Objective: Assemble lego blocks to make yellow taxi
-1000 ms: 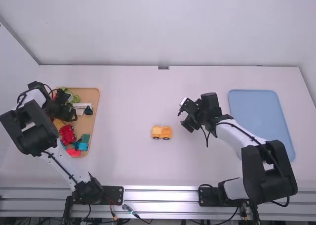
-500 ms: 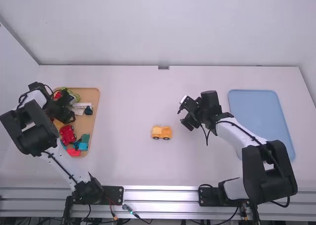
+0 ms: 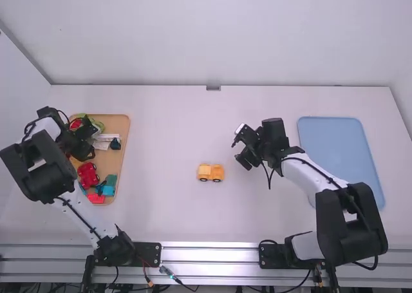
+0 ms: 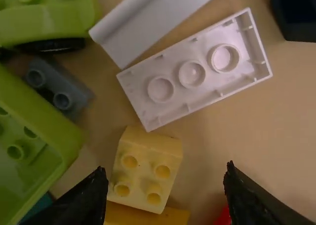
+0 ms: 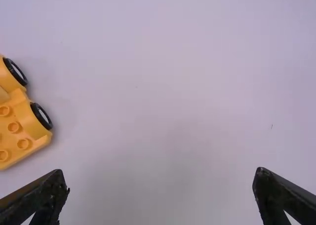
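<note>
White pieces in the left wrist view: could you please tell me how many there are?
2. A flat one lies hollow side up, near the pale yellow brick; the other lies beside it, one end near the green wheeled piece. More may be hidden.

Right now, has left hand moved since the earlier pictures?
Yes: in the high view, the left hand turned a little, but stayed in place over the tray.

In the high view, a white table [image 3: 161,138] lies flat and plain. Behind its far edge stands a smooth white back wall [image 3: 212,35]. A white left side wall [image 3: 19,67] meets it at a dark, slanting seam. At the middle of the far edge there is a small grey bracket [image 3: 213,87]. Silvery metal rails [image 3: 209,254] run along the near edge. The light is soft and even.
</note>
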`<move>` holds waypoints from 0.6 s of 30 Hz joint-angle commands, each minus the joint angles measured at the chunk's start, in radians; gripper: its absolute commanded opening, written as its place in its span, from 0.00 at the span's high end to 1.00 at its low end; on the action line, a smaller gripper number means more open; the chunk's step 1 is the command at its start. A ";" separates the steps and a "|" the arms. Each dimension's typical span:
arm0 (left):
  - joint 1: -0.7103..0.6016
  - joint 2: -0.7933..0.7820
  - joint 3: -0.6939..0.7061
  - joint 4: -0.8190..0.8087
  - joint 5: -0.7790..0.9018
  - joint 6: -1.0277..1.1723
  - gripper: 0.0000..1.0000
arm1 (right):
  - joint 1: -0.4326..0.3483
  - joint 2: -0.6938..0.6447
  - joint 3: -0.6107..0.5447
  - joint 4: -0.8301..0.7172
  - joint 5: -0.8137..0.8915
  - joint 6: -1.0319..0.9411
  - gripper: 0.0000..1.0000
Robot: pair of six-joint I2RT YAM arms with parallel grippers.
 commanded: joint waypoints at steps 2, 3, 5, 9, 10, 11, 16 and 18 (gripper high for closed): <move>0.002 -0.005 -0.008 -0.008 -0.021 0.012 0.40 | 0.001 -0.021 0.027 -0.003 -0.002 0.009 0.01; -0.002 -0.004 -0.008 -0.008 -0.024 0.011 0.40 | 0.001 -0.021 0.027 -0.003 -0.002 0.010 0.01; -0.002 -0.004 -0.008 -0.008 -0.032 0.012 0.42 | 0.001 -0.021 0.027 -0.003 -0.002 0.009 0.01; 0.001 -0.004 -0.008 -0.007 -0.026 0.025 0.43 | 0.001 -0.021 0.027 -0.003 -0.003 0.010 0.01; -0.002 -0.004 -0.009 -0.007 -0.019 0.031 0.44 | 0.001 -0.021 0.027 -0.003 -0.004 0.010 0.01; 0.002 -0.004 -0.014 0.005 -0.004 0.031 0.44 | 0.001 -0.021 0.027 -0.003 -0.009 0.009 0.01; 0.002 -0.004 -0.057 0.063 -0.010 0.029 0.44 | 0.001 -0.021 0.027 -0.003 -0.011 0.010 0.01; -0.001 -0.004 -0.077 0.085 -0.008 0.029 0.44 | 0.005 -0.021 0.027 -0.003 -0.010 0.009 0.01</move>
